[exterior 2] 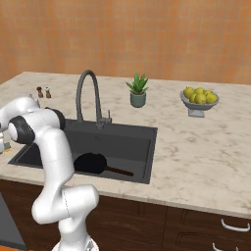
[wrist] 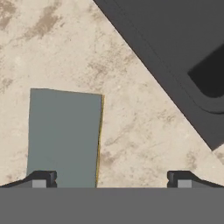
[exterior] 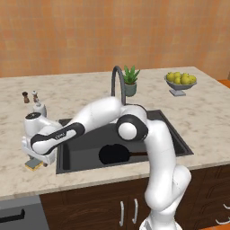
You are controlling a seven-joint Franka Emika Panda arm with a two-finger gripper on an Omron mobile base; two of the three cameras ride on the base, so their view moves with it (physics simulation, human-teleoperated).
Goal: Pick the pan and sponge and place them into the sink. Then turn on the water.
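In the left base view the arm reaches out to the left over the marble tabletop [exterior: 90, 90], and the gripper [exterior: 37, 158] hangs low, just above the sponge [exterior: 34, 165], which lies on the tabletop just beside the left rim of the sink [exterior: 177, 134]. The frying pan [exterior: 115, 154] already lies in the basin, handle pointing right. No stream runs from the arched faucet [exterior: 117, 81].

In the right base view the pan [exterior 2: 91, 163] sits on the sink [exterior 2: 127, 135] floor near the front wall, well apart from the faucet [exterior 2: 88, 93]. The hand is at the far left edge, too cropped to read its jaws.

In the hand view the jaws stand wide apart; one fingertip [wrist: 41, 179] overlaps the near edge of the sponge [wrist: 63, 135] while the other stands over bare marble, so the gripper [wrist: 111, 181] looks offset from it. The grey-blue top lies flat, a thin yellow edge showing along one long side.

The sponge is probably light, soft and compressible, so it should squash rather than slip. The best hold looks to be across its short width at mid-length, after the hand shifts to straddle it; a firm closure seems wise, since foam gives under the pads.
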